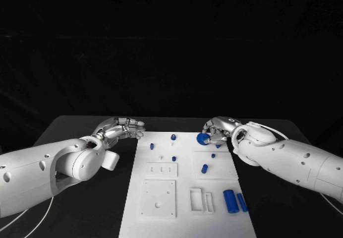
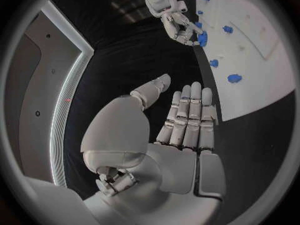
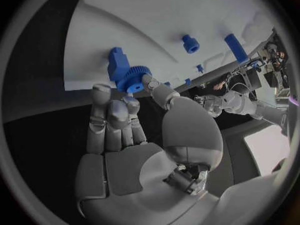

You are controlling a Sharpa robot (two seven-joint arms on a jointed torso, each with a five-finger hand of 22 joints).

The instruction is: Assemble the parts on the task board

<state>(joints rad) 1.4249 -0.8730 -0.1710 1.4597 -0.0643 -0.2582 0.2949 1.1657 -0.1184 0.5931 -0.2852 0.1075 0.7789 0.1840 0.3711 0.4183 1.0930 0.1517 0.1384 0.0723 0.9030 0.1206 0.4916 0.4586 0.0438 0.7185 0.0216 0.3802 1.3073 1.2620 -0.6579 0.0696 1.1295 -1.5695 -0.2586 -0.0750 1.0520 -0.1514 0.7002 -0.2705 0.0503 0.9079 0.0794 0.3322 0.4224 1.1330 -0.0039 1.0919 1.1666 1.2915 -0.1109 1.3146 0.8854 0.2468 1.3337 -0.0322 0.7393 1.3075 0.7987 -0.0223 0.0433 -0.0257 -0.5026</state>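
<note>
- The left hand (image 1: pixel 121 128) hovers over the black table (image 1: pixel 85 130) just off the left edge of the task board (image 1: pixel 187 218), beside the board's far corner; in its wrist view the hand (image 2: pixel 181 122) lies flat with straight, parted fingers and an empty palm.
- On the task board, near its far edge, two small blue pegs (image 1: pixel 151 147) (image 1: pixel 173 137) stand upright on the left half, with a smaller blue stud (image 1: pixel 174 158) a little nearer the robot.
- Toward the board's middle, a blue part (image 1: pixel 204 168) lies on a raised white plate, and a tiny blue piece (image 1: pixel 213 155) sits just beyond it.
- At the board's near right corner, a thick blue cylinder (image 1: pixel 230 201) and a slimmer blue rod (image 1: pixel 242 202) lie side by side.
- The right hand (image 1: pixel 223 130) reaches over the far right part of the board and pinches a blue toothed wheel (image 1: pixel 203 139) between thumb and fingertips; the right wrist view shows the wheel (image 3: pixel 132 79) held at the tips, just in front of a blue block (image 3: pixel 116 62) standing on the board.
</note>
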